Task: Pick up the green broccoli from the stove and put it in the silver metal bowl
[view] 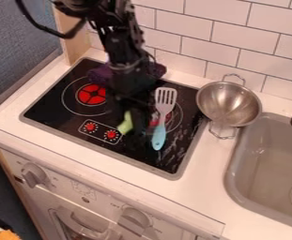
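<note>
One black stove top (52, 107); tool (136, 122) hangs over its middle, can't tell if apart or together. Steel bowl (231, 105) beside its right edge, near counter's (201, 192) back edge. Spatula (162, 116) near stove's right edge: likely light, stiff, handle maybe slippery, take mid-handle. Green piece (126, 123) just beside tool, toward front edge: probably light, softness unclear, take middle gently.

Single fixed cam, above counter front, slants down toward tiled backsplash (226, 35); mid-range, takes in full stovetop (54, 110), part of sink (267, 164), oven front (85, 197) below.
</note>
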Action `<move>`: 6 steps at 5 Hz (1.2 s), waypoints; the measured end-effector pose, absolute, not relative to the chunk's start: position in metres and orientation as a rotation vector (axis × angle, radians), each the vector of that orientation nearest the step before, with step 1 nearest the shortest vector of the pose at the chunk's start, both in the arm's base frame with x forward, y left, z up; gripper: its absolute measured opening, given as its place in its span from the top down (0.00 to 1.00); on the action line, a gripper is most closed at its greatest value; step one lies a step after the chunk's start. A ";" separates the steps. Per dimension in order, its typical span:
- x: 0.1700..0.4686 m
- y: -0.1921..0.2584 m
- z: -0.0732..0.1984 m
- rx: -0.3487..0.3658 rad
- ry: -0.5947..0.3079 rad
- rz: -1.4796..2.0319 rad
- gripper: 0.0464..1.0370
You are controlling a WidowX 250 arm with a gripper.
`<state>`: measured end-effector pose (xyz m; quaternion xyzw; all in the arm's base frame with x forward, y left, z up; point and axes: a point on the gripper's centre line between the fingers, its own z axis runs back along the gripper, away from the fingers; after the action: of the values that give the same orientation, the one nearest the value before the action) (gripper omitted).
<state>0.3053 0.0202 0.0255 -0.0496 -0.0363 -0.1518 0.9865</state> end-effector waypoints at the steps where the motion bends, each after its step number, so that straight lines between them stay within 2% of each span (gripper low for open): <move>1: 0.309 0.019 0.041 -0.107 -0.106 -0.290 0.42; 2: 0.321 0.011 0.062 -0.137 -0.166 -0.270 0.42; 3: 0.339 -0.019 0.080 -0.173 -0.222 -0.338 0.42; 4: 0.357 -0.044 0.089 -0.178 -0.257 -0.398 0.42; 5: 0.370 -0.067 0.088 -0.186 -0.260 -0.436 0.42; 6: 0.379 -0.086 0.065 -0.190 -0.196 -0.466 0.42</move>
<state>0.3788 -0.0858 0.0649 -0.0938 -0.0967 -0.2304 0.9637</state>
